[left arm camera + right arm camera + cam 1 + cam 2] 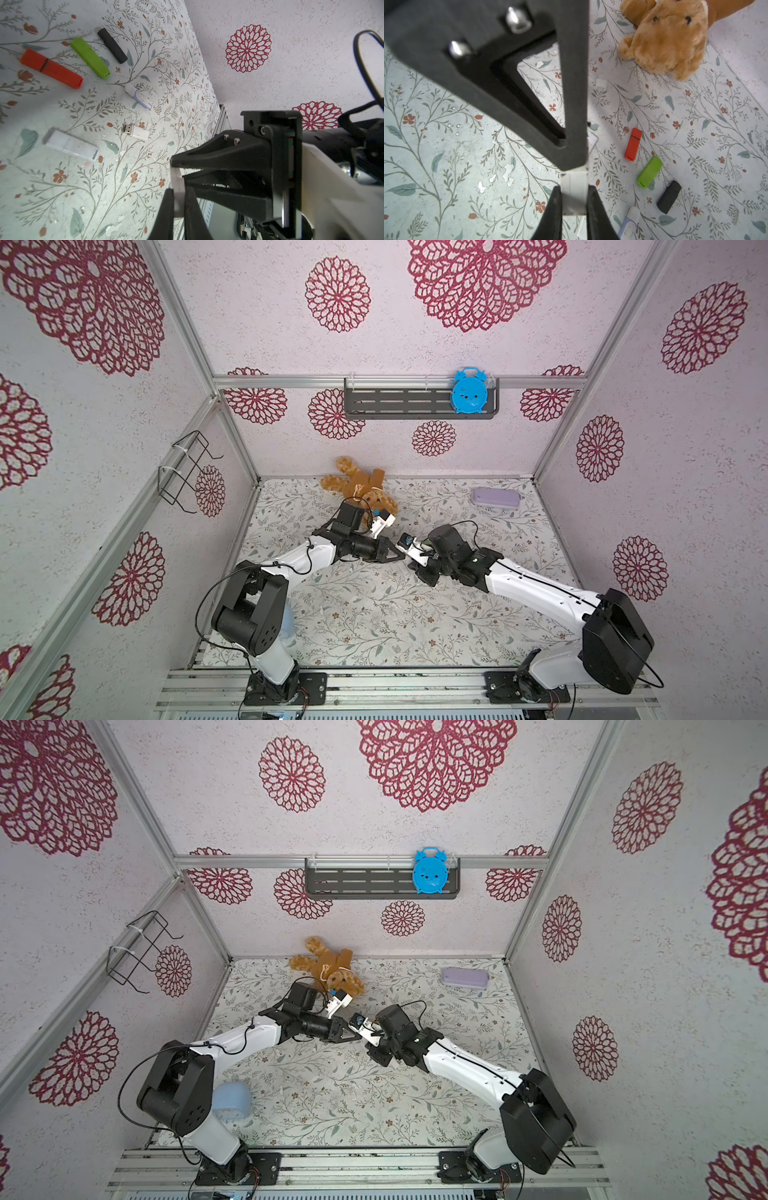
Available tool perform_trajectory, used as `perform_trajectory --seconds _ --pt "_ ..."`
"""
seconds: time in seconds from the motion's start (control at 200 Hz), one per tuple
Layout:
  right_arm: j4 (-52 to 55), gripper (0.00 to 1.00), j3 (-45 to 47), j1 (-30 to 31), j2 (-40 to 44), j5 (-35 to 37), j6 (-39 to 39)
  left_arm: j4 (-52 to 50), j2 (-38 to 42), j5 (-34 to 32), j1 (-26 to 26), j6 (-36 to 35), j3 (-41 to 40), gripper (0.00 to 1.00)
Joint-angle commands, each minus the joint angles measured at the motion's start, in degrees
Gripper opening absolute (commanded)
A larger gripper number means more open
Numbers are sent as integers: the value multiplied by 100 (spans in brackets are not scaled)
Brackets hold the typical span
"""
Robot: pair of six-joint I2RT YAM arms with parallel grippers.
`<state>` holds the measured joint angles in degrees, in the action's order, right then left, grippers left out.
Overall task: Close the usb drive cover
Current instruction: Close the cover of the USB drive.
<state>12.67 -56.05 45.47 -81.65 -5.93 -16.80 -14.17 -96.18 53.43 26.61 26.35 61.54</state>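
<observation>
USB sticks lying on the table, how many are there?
6: orange stick, green stick, black stick, purple-white stick, small uncapped stick, big white stick. Others may hide under the arms.

- left gripper: fingers of matt black plastic, faintly grainy, with two bright metal screws set in the side.
- right gripper: fingers of the same dull black plastic.
- white usb drive, pinched between both pairs of fingers: smooth plastic, satin rather than glossy.
- table cover below the fingers: matt printed floral sheet, flaked away in small white patches.
- Past the fingertips: orange drive, matt plastic; green drive, smooth with a slight sheen; black drive, dull; small white drive, with a shiny bare metal plug.
- teddy bear: shaggy tan plush.
- wall: rough, grainy, matt.
</observation>
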Motion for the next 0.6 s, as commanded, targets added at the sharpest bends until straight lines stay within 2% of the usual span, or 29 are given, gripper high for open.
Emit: perform_trajectory --seconds 0.0,0.08,0.15,0.25,0.395,0.46,0.525,0.595 --pt "-3111 2 -357 366 392 -626 220 -704 -301 659 449 -385 27 5" --pt "-3184 2 -344 310 404 -260 138 -1559 -400 591 450 -1013 129 5" --pt "-2995 2 -606 86 309 -474 445 -1843 -427 598 455 -1197 122 4" --pt "-2608 2 -968 5 116 -703 645 -1586 -302 606 442 -1063 2 4" --pt "-2686 3 -975 125 -34 -1694 714 -1286 -362 765 450 -860 70 3" --pt "-2793 3 -864 263 -36 -1418 594 -1277 -383 813 445 -899 82 3" --pt "-3192 2 -636 433 44 -352 555 -1082 -399 790 439 -698 59 2" --pt "-3726 2 -343 515 139 408 451 -746 -395 882 441 -361 -40 1"
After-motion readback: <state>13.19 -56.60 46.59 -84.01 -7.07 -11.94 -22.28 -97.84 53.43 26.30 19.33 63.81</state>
